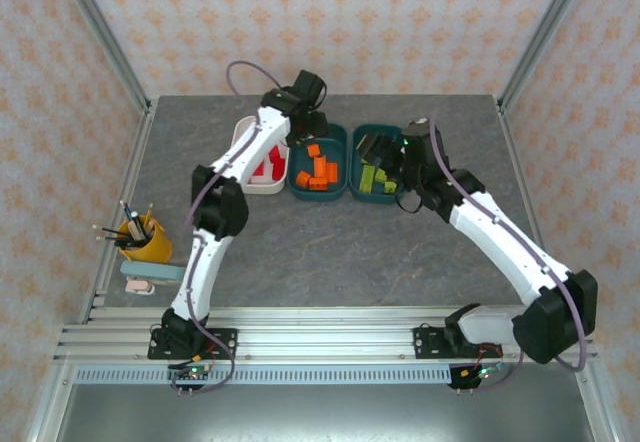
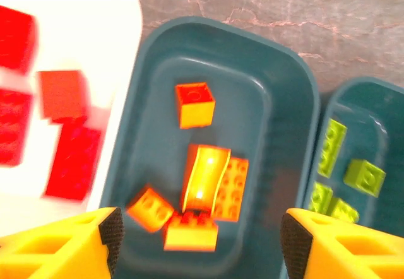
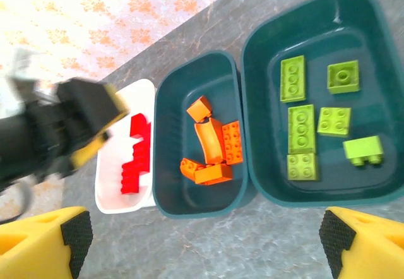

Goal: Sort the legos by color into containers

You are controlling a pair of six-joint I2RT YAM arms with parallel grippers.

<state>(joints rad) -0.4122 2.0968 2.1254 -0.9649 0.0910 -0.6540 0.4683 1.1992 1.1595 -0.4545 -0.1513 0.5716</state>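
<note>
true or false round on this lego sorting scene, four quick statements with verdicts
1. The red legos lie in the white tub. True.
2. The orange legos share a tub with the lime green legos. False: orange fills the middle teal tub, green the right teal tub.
3. The left gripper grips an orange brick. False: it is open and empty.
4. Six lime green legos lie in the right teal tub. True.

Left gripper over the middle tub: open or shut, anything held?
Open, empty. The left gripper has its fingers wide apart in the left wrist view, and the orange legos lie loose in the teal tub beneath.
</note>
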